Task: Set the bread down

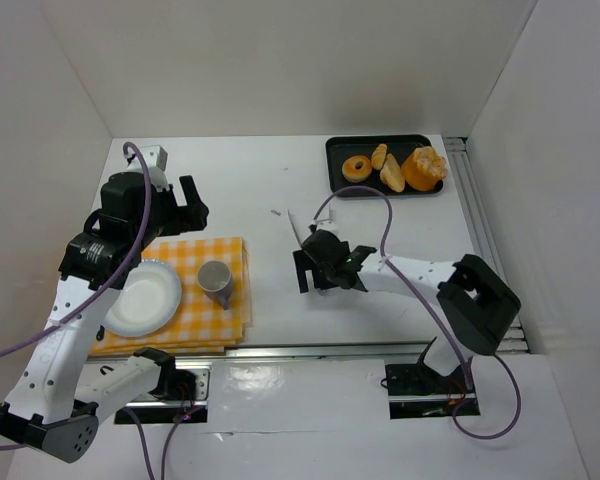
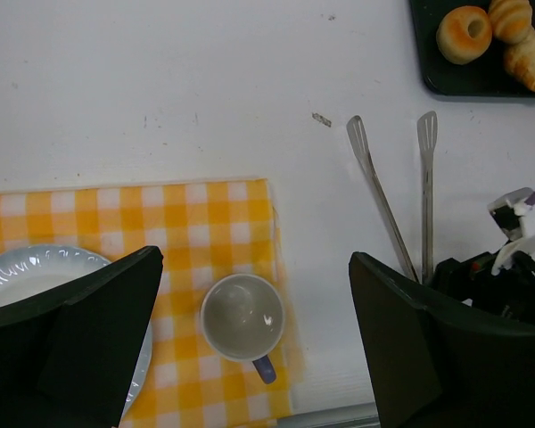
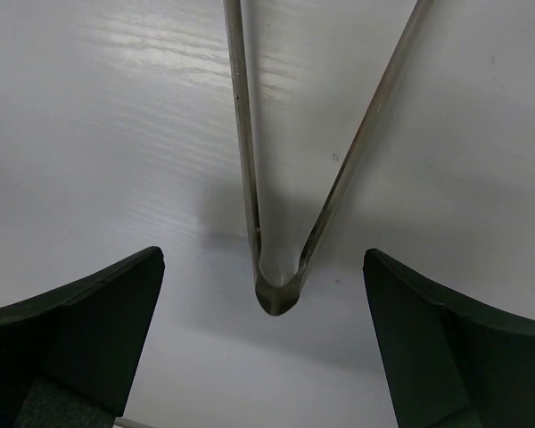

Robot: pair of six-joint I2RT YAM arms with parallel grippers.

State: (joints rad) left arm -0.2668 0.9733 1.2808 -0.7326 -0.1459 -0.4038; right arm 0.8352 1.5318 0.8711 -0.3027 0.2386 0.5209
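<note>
Presently, golden-brown bread pieces (image 1: 392, 172) lie on the black rectangular tray (image 1: 410, 141). Close to the tray, silver metal tongs (image 3: 245, 134) lie between the right gripper's (image 3: 260, 267) spread fingers, untouched. Left gripper (image 2: 256, 259) likewise gapes.

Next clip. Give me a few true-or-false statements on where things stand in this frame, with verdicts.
1. The tongs lie on the table. True.
2. The cup stands on the plate. False: the cup stands on the checked cloth, beside the plate.
3. The right tool is shut on the tongs. False: the right tool is open, one finger on each side of their hinged end.
4. The donut sits on the black tray. True.
5. Bread lies on the plate. False: the plate is bare.
</note>
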